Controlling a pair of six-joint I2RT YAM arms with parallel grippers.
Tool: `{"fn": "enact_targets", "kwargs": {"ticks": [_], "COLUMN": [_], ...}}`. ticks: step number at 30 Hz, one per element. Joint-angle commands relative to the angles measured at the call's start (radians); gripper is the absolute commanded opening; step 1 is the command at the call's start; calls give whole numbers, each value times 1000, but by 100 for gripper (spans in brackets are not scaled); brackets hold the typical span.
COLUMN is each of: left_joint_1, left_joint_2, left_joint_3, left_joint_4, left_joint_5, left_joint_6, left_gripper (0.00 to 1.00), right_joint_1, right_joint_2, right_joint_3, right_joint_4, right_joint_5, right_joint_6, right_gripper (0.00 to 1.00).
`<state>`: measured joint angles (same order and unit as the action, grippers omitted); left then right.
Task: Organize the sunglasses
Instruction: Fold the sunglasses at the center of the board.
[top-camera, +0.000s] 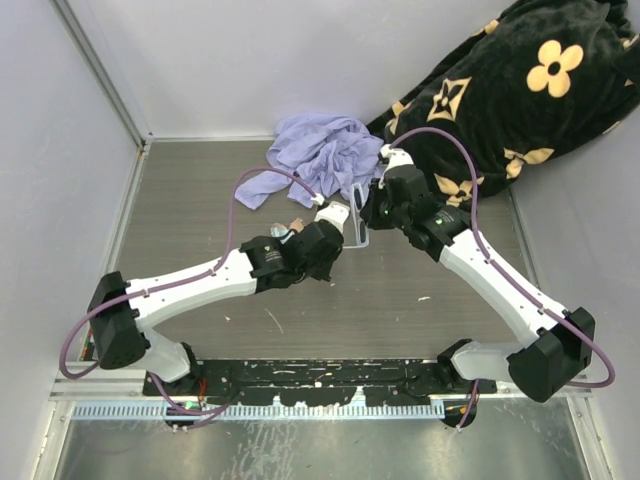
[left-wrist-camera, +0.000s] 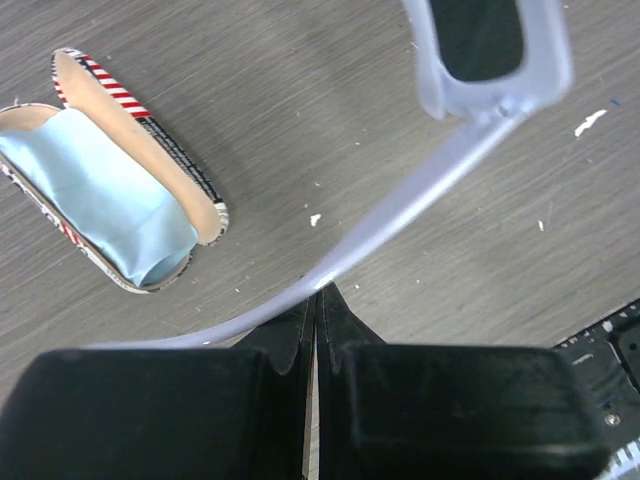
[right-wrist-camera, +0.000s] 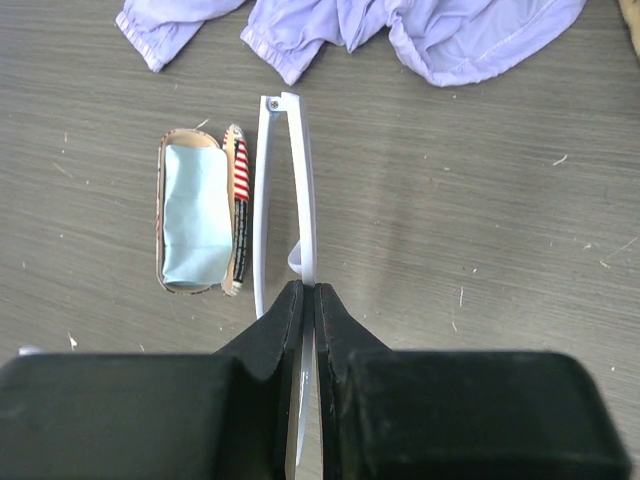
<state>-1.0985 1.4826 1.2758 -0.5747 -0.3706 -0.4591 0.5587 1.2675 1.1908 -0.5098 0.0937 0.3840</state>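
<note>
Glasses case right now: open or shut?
Open. The case lies with its lid swung back and its tan lining showing, and a light-blue cloth lies inside it.

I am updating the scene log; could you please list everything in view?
table: one, grey wood grain, under everything
sunglasses: one, white frame with dark lenses, gripped by both hands
case: one, red-and-white striped, open on the table near the sunglasses
cloth: one, light blue, inside the open case
garment: one, lavender, crumpled at the table's far edge
blanket: one, black with tan flowers, far right corner
left hand: one, black, shut on a sunglasses arm
right hand: one, black, shut on the sunglasses
</note>
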Motion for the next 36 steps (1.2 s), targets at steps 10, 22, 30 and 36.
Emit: {"fn": "enact_targets", "kwargs": {"ticks": [10, 22, 30, 36], "left_joint_1": [85, 120, 119, 119], "left_joint_2": [32, 127, 207, 241], "left_joint_3": [65, 143, 222, 258], "left_joint_4": [52, 83, 51, 34], "left_joint_5": [-43, 44, 67, 67], "left_joint_6": [35, 41, 52, 59], "left_gripper": [0, 0, 0, 0], "right_joint_1": [1, 1, 1, 3], "right_joint_2": [-91, -99, -103, -102], "right_joint_3": [-81, -143, -156, -171], "right_joint_4": [-2, 32, 53, 71], "right_joint_5": [-98, -184, -224, -264], "right_joint_6": [13, 26, 35, 38], "right_gripper": [0, 0, 0, 0]}}
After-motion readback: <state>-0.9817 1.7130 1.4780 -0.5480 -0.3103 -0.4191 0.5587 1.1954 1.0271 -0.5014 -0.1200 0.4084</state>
